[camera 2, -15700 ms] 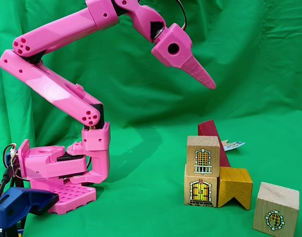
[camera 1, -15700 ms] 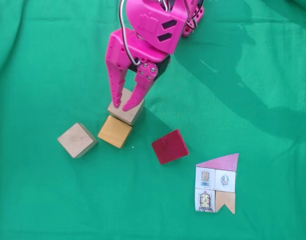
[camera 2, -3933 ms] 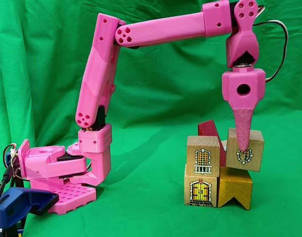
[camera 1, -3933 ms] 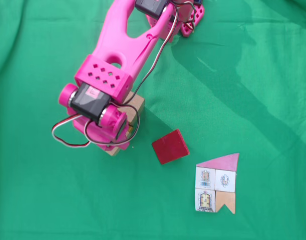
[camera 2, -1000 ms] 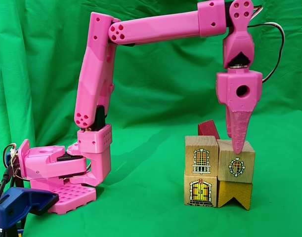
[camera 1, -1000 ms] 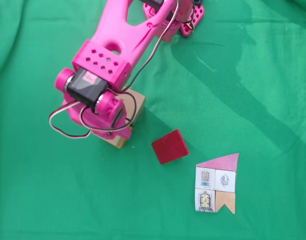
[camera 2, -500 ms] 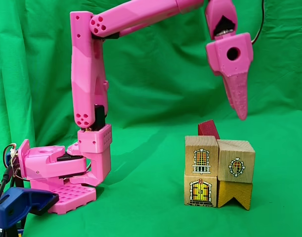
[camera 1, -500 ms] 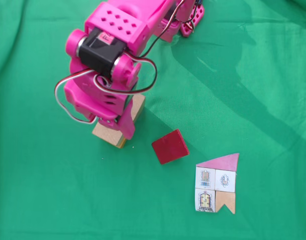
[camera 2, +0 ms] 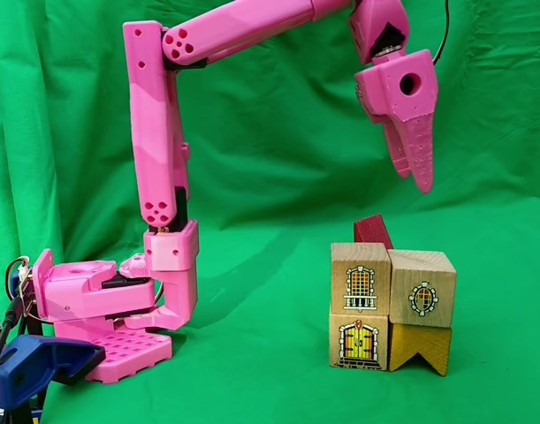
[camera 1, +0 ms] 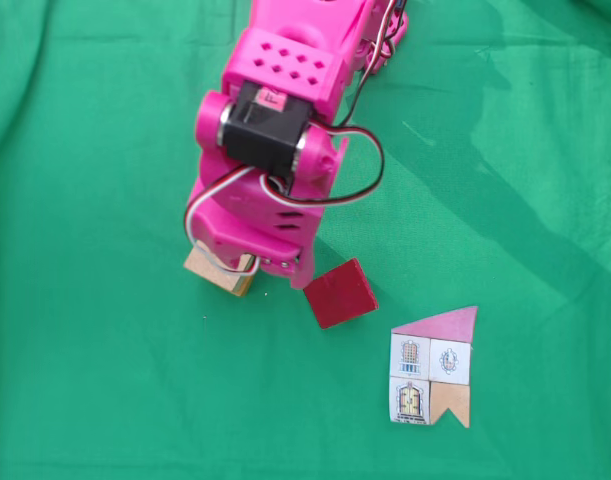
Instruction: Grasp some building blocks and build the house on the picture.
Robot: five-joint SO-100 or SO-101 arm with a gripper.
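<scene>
In the side fixed view the building blocks form a two-by-two wall. A tan block with a window (camera 2: 361, 276) sits on a tan block with a door (camera 2: 358, 341). A tan block with a round window (camera 2: 422, 288) rests on the notched orange-yellow block (camera 2: 421, 348). The dark red block (camera 2: 372, 231) lies behind them and, in the top fixed view, to the right of the stack (camera 1: 340, 293). My pink gripper (camera 2: 413, 181) hangs well above the wall, open and empty. From above, my wrist (camera 1: 270, 190) covers most of the stack, leaving a tan corner (camera 1: 215, 272). The picture (camera 1: 434, 368) lies flat at lower right.
Green cloth covers the table and hangs as a backdrop (camera 2: 278, 168). The arm's pink base (camera 2: 102, 309) stands at the left of the side view, with a blue clamp (camera 2: 35, 367) in front of it.
The gripper has let go of the round-window block, which now rests on the orange-yellow block. It has lifted clear and swung right in the top view, toward the red block.
</scene>
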